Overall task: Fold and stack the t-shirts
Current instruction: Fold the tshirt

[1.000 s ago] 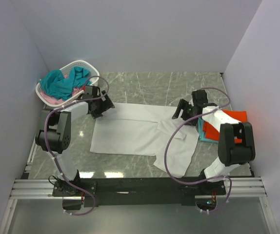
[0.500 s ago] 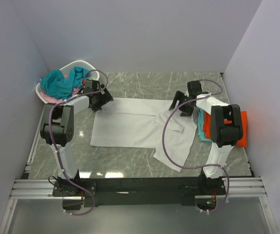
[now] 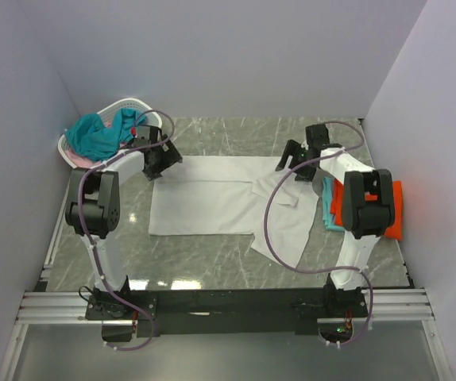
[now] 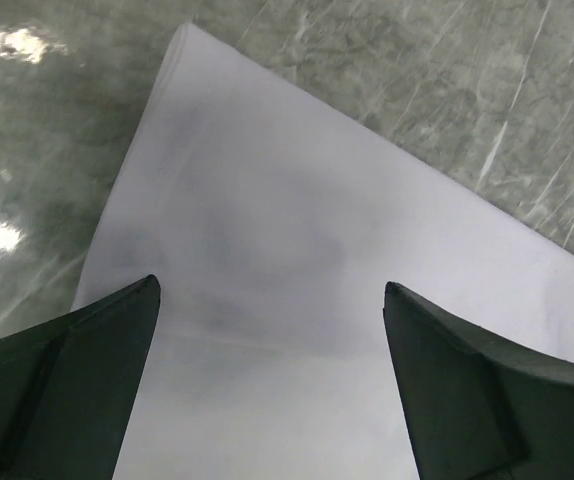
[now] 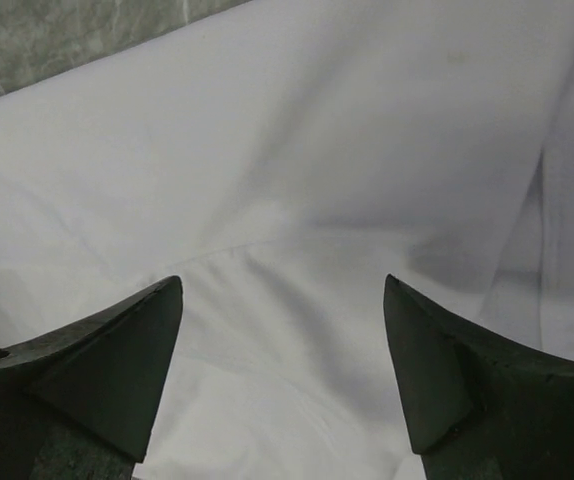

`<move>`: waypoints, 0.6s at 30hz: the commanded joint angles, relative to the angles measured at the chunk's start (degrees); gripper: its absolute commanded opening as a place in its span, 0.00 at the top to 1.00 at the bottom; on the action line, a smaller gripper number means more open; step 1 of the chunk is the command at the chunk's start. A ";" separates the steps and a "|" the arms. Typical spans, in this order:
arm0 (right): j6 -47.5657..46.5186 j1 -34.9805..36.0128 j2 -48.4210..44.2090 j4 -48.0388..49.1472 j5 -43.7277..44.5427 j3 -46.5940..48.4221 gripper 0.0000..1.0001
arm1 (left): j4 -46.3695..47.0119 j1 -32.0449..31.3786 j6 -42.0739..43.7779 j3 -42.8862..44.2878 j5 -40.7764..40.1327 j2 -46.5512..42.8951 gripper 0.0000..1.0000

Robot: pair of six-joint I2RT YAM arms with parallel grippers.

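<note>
Top view: white shirt [image 3: 204,202] lies flat on the table [image 3: 212,266], long axis left to right, hem left, sleeves right. Left wrist view: left gripper [image 4: 270,290] spread over a shirt corner. Right wrist view: right gripper [image 5: 283,282] spread over the cloth.

White-and-black left arm [image 3: 91,208] and right arm [image 3: 361,208] (looped purple cables [image 3: 265,222]), dark wedge fingers [image 4: 62,390].

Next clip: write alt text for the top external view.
A white cloth t-shirt lies spread on the grey marble table, with the left tool and right tool open over its far edge, one toward each end. A white perforated plastic basket holding teal shirts sits far left; a folded orange-red shirt lies at right.
</note>
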 commanded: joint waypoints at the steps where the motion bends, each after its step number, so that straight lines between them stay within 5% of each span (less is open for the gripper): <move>1: -0.82 0.43 -12.01 0.33 2.88 -3.53 0.12 | -4.12 -1.56 -0.08 -0.97 -3.80 -9.35 0.01; 18: 4.89 0.78 -48.69 3.23 7.27 -33.69 0.08 | -18.46 -5.00 -16.95 -41.04 -11.92 -53.83 0.01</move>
